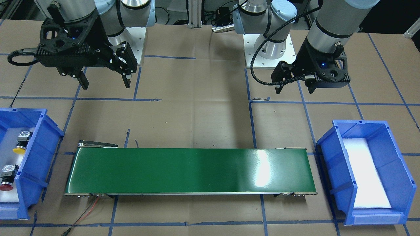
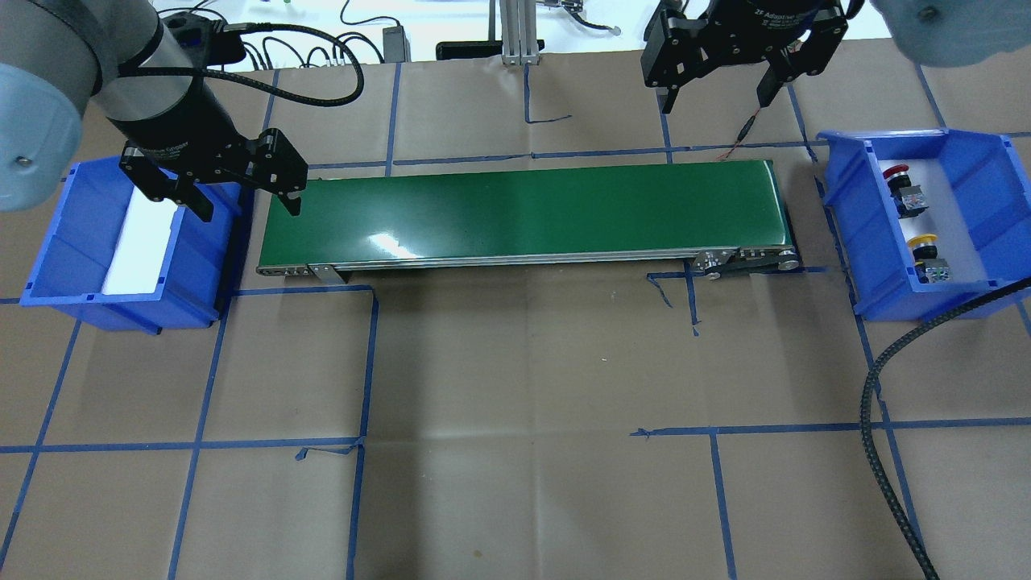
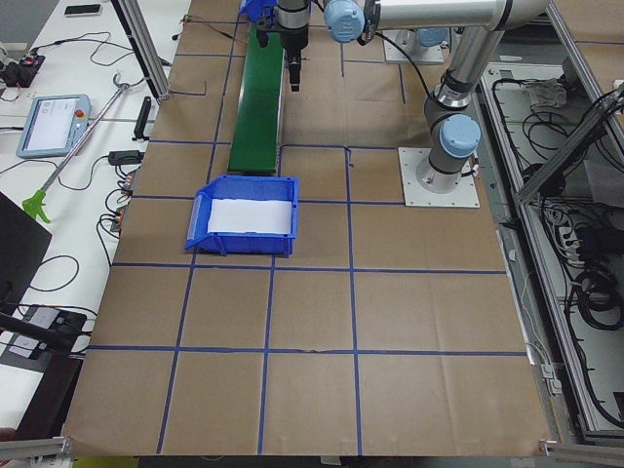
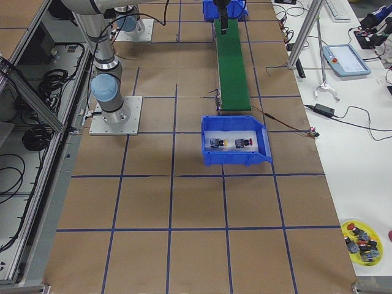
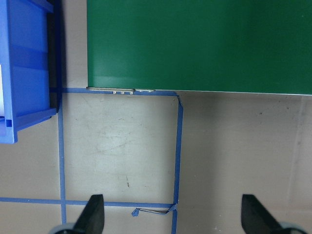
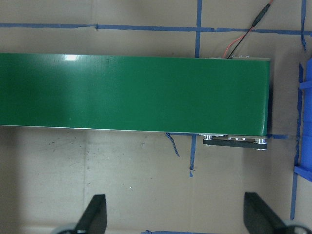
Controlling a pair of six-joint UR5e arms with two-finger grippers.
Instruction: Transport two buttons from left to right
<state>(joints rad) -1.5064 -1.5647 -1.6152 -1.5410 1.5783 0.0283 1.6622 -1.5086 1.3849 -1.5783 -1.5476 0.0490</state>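
Note:
Two buttons lie in a blue bin [image 2: 975, 157] on a white pad, on my right side: a red button [image 2: 900, 187] and a yellow button [image 2: 926, 256]. The front-facing view shows them too, the yellow button [image 1: 21, 141] and the red button [image 1: 7, 178]. My right gripper [image 2: 713, 90] hangs open and empty above the table, beside the conveyor's long edge and apart from that bin. My left gripper [image 2: 246, 205] is open and empty, high over the table beside the conveyor, toward its left end and an empty blue bin [image 2: 72, 242].
A green conveyor belt [image 2: 523, 213] runs between the two bins. Blue tape lines grid the brown table. A black cable [image 2: 886, 387] crosses the table on the right, and red wires [image 1: 90, 209] trail from the conveyor.

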